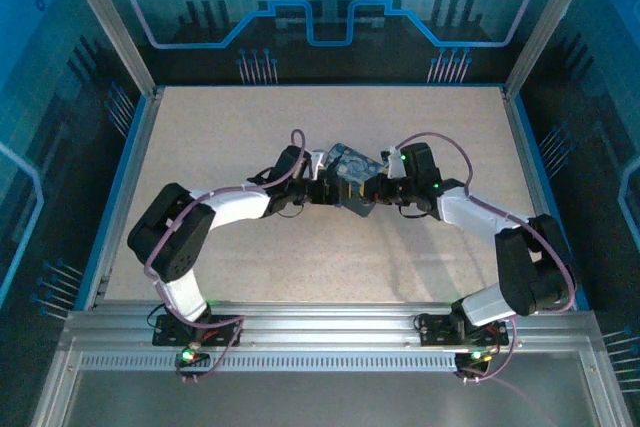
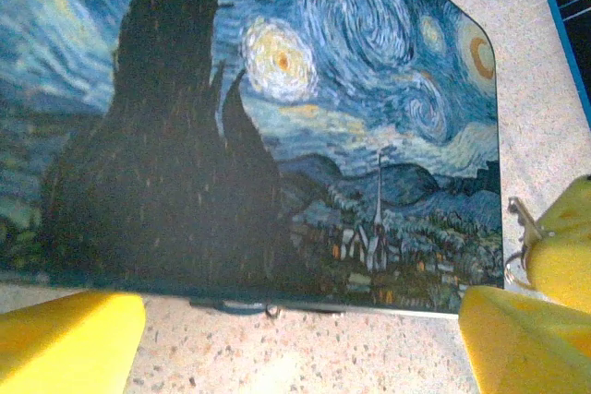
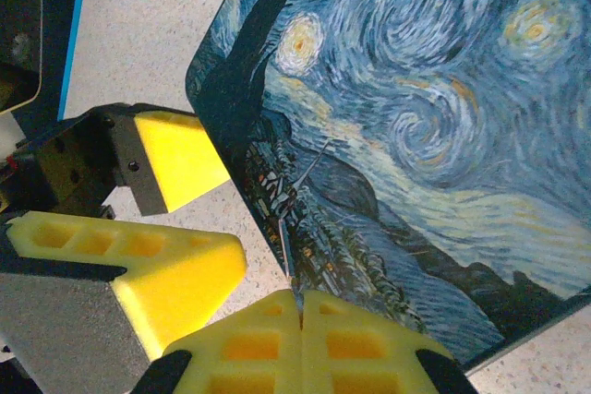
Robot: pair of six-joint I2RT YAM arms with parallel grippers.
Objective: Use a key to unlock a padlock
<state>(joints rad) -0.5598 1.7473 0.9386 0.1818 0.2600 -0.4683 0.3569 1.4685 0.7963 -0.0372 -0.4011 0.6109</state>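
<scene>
The tin lies mid-table, the left gripper before its near edge and the right gripper, the key between its fingers, just beside on the right.

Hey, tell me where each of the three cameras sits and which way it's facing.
Top external: above and behind the bases, looking down on the table, both arms meeting at the tin.
Left wrist: faces the tin's lid; left gripper, open, along the bottom.
Right wrist: faces the lid too; right gripper shut.
Shared: both wrist views show the tin.
</scene>
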